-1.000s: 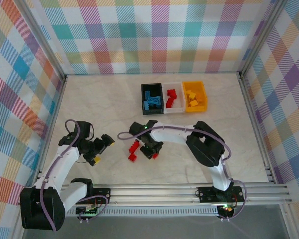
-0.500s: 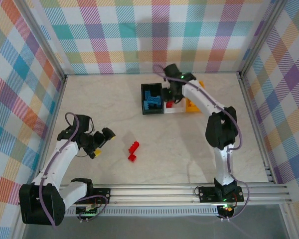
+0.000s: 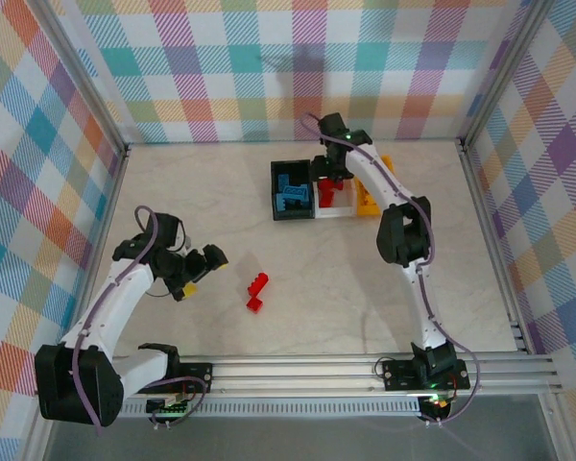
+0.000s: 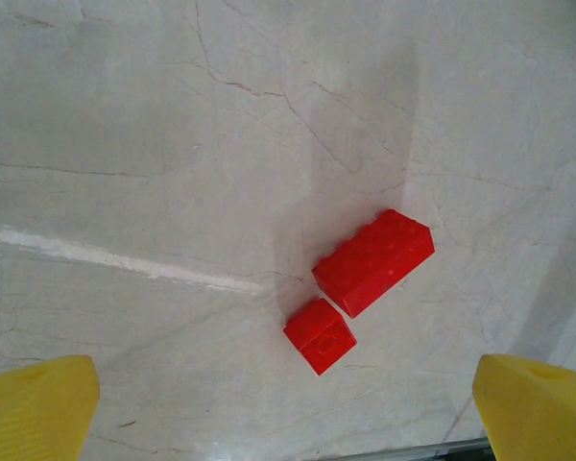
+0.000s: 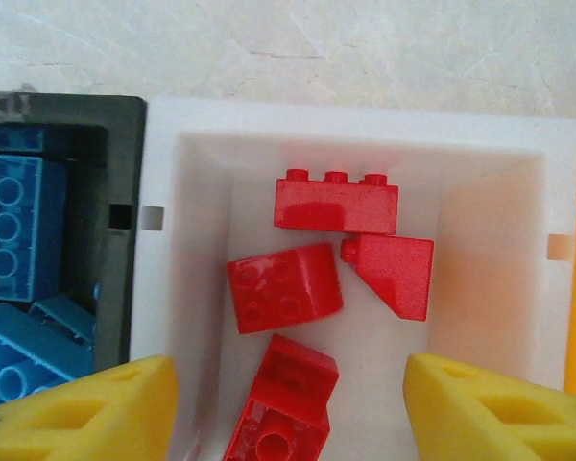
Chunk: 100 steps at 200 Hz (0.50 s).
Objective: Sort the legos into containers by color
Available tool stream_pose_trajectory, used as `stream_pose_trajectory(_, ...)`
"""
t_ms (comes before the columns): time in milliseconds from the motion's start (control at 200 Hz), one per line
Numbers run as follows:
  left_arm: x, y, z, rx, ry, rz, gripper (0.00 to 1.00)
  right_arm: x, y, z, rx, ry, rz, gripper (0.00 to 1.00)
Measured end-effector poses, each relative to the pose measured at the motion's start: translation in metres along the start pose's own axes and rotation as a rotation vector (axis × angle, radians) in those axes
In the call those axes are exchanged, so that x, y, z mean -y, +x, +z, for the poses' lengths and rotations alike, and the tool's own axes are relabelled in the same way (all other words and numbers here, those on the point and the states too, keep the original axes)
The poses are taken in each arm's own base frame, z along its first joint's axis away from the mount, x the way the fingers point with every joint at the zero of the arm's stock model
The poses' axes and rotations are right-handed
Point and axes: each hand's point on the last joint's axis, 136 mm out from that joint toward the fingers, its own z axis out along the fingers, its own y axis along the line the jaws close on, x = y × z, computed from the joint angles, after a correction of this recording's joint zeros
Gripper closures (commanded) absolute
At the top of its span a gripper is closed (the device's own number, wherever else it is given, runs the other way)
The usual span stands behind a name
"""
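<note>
Your left gripper (image 3: 200, 267) hovers over the left half of the table (image 3: 173, 192), its fingers spread wide and empty. Just right of it, toward the near edge, lie a long brick (image 4: 373, 261) and a small brick (image 4: 320, 335) — both red, close together. At the far edge the black bin (image 5: 125, 144) holds blue legos (image 5: 19, 230). Against it, the white bin (image 5: 365, 120) holds four red legos (image 5: 336, 202). Your right gripper (image 5: 288, 403) hangs over that bin — wide apart, holding nothing. The orange bin (image 3: 389, 165) stands rightmost.
</note>
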Motion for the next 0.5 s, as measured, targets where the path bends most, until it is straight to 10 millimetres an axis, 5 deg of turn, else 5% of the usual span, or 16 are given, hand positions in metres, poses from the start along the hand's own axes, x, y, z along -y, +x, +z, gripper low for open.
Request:
stream_pose_trajectory(110, 0.0, -0.004, 0.006, -0.006, -0.006, -0.004, 0.0, -0.01, 0.014, -0.016, -0.044, -0.065, -0.005, 0.21)
stream_pose_trajectory(235, 0.0, -0.012, 0.01, 0.011, -0.015, -0.01, 0.0, -0.051, 0.053, -0.054, -0.131, -0.233, -0.068, 0.17)
stream_pose_trajectory(365, 0.0, -0.018, 0.011, 0.043, -0.017, -0.034, 0.0, -0.123, 0.126, -0.093, -0.24, -0.392, -0.23, 0.15)
stream_pose_trajectory(500, -0.01, -0.016, 0.013, 0.072, -0.032, -0.072, 0.0, -0.184, 0.212, -0.101, -0.394, -0.489, -0.374, 0.15)
